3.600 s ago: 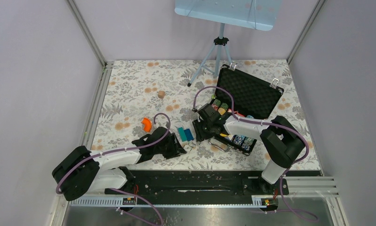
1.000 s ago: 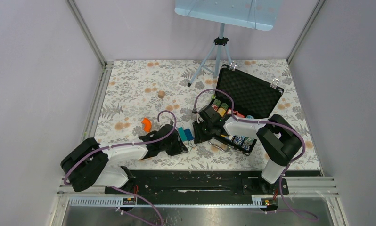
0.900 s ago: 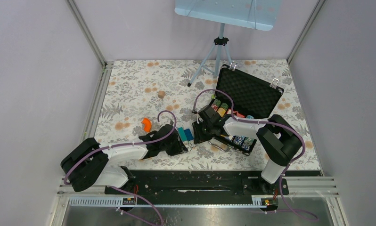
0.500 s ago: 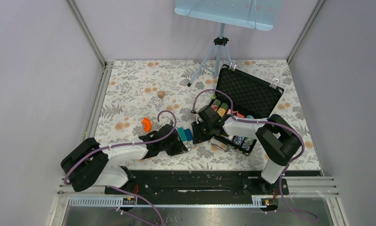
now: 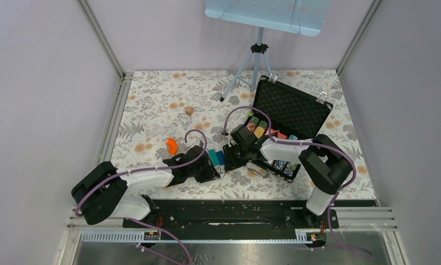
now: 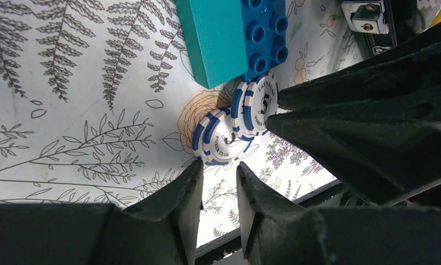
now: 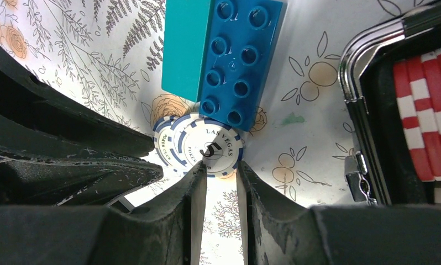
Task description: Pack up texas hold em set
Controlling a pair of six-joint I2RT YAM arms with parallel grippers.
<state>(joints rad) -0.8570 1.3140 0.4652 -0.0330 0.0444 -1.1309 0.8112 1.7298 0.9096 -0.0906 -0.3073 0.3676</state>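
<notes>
Blue-and-white poker chips [image 6: 218, 144], a few of them tipped up on edge in two small clumps, lie loose on the floral desk [image 5: 152, 110]. They are just left of the black case [image 5: 291, 107], outside it, and rest against the blue brick [image 7: 237, 61], which sits flush beside the teal brick [image 7: 185, 49].

The left gripper [image 6: 219, 167] comes in from the side away from the case. Its jaws are set narrow with only desk showing between them, and its tips are just short of the nearer clump. The right gripper [image 7: 220, 165] reaches from the case side, likewise narrow and holding nothing. Its tips sit at the rim of the "5" chip, though whether they touch it I cannot say from this angle.

Beyond them the case lies with its lid thrown back and the foam lining showing, with chip rows [image 5: 257, 126] already seated in the tray. Farther left of the case rest the orange curved piece [image 5: 172, 145] and a small brown object [image 5: 189, 110], too small to identify.

Most of the set looks stowed, as I judge it. What remains is to gather the stray chips into the tray, then shut and latch the lid.
</notes>
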